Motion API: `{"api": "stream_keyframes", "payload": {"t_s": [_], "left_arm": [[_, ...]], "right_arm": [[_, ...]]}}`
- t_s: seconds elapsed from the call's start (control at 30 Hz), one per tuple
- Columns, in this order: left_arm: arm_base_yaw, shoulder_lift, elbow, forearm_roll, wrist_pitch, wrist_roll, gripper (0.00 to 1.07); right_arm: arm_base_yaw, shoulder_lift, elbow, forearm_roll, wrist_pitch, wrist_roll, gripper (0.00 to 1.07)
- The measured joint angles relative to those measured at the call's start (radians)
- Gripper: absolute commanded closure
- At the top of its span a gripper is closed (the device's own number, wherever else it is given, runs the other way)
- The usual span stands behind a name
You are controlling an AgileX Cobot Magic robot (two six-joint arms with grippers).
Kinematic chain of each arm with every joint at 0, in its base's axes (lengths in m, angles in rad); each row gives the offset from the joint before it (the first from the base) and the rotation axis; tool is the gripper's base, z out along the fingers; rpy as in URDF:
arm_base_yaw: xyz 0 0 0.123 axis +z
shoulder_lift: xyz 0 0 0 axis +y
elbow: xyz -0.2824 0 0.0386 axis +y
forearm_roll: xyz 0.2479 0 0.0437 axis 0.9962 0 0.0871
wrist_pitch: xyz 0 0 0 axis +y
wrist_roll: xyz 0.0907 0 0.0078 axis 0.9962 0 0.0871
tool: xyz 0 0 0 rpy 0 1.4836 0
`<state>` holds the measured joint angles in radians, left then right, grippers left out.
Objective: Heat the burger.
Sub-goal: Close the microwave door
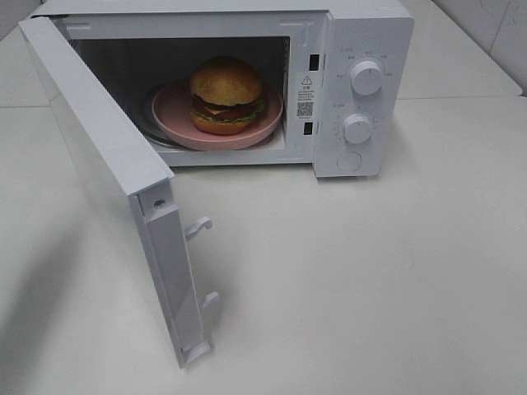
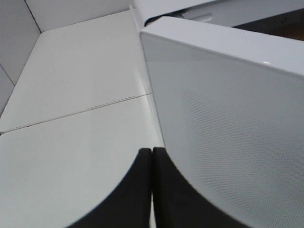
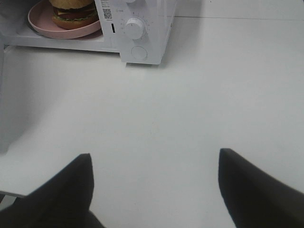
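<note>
Your white worktop [image 1: 370, 280] fills the high view, with a seam running across it near the far edge. The white microwave [image 1: 366, 25] stands at that far edge, about midway along it. Its door [image 1: 99, 156] hangs wide open, swung out towards the near left corner, with two latch hooks [image 1: 198, 227] showing on its free edge.

Your left gripper [image 2: 152, 151] has its dark fingers pressed together with only a thin line between them and nothing held. It sits just beside the door's dotted outer face; you cannot tell from this view whether it touches. Your right gripper [image 3: 156, 159] is spread wide and empty, over bare worktop in front of the microwave and well apart from it.

Inside the cavity a round pink plate [image 1: 177, 111] lies flat, and the burger [image 1: 226, 95] sits upright on the middle of it, bun on top.

On the control panel at the microwave's right you have an upper knob [image 1: 366, 76], a lower knob [image 1: 357, 128] and a round button [image 1: 349, 162] beneath them.
</note>
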<state>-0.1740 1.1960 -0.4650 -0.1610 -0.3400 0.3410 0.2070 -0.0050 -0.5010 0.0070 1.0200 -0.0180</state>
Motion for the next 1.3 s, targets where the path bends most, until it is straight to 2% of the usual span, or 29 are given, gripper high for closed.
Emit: {"api": "stream_keyframes", "payload": {"t_s": [0.13,0.33,0.5,0.57,0.73,0.93,1.1,1.3], "left_arm": [[-0.034,0.086,0.0,0.007,-0.061,0.0,1.06],[-0.039,0.157,0.0,0.037,-0.12,-0.002,1.06],[-0.039,0.221,-0.011,0.088,-0.145,-0.049,1.06],[-0.039,0.257,-0.034,0.123,-0.145,-0.083,1.06],[-0.039,0.31,-0.087,0.171,-0.148,-0.121,1.06],[-0.039,0.366,-0.144,0.231,-0.152,-0.143,1.06],[-0.037,0.413,-0.181,0.234,-0.141,-0.172,1.06],[-0.037,0.472,-0.237,0.256,-0.132,-0.181,1.06]], "right_arm": [[0.0,0.0,0.0,0.0,0.0,0.0,0.38],[0.0,0.0,0.0,0.0,0.0,0.0,0.38],[0.0,0.0,0.0,0.0,0.0,0.0,0.38],[0.0,0.0,0.0,0.0,0.0,0.0,0.38],[0.0,0.0,0.0,0.0,0.0,0.0,0.38],[0.0,0.0,0.0,0.0,0.0,0.0,0.38],[0.0,0.0,0.0,0.0,0.0,0.0,0.38],[0.0,0.0,0.0,0.0,0.0,0.0,0.38]]}}
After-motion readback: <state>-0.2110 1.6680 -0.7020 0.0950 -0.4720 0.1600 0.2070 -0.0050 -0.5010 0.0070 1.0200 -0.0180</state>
